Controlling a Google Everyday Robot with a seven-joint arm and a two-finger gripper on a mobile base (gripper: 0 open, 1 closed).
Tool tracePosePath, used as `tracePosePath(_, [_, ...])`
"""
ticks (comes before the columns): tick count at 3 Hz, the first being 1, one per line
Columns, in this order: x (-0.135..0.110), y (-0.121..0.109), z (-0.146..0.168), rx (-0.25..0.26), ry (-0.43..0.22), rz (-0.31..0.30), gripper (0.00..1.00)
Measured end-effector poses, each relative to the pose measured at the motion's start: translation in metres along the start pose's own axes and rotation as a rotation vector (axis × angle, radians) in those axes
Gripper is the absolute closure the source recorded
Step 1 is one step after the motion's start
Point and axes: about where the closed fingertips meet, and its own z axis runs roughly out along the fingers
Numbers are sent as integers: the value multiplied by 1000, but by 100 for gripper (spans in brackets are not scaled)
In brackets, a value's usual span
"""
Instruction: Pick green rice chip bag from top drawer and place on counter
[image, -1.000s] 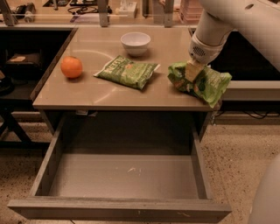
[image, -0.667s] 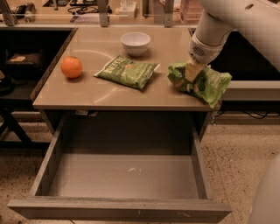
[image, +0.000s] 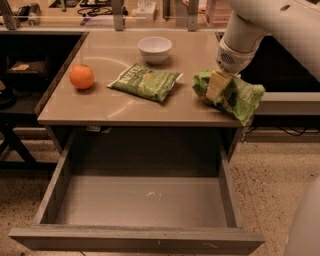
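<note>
The green rice chip bag (image: 240, 97), puffy and lime green, lies on the right edge of the tan counter (image: 115, 107), its right end hanging a little over the edge. My gripper (image: 217, 90) comes down from the upper right on a white arm and sits on the bag's left half, with its pale fingers opening to let go of it. The top drawer (image: 140, 205) is pulled out wide below the counter and nothing lies in it.
A flatter dark green bag (image: 146, 81) lies mid-counter. An orange (image: 81, 76) sits at the left and a white bowl (image: 155, 49) at the back. Dark shelving stands to the left. The robot's white body (image: 305, 225) fills the lower right corner.
</note>
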Motion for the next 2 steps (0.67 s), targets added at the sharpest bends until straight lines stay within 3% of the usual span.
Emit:
tracePosePath(1, [0,0,0,0,0,0,0])
tracePosePath(2, [-1,0,0,-1,-4,-5,0])
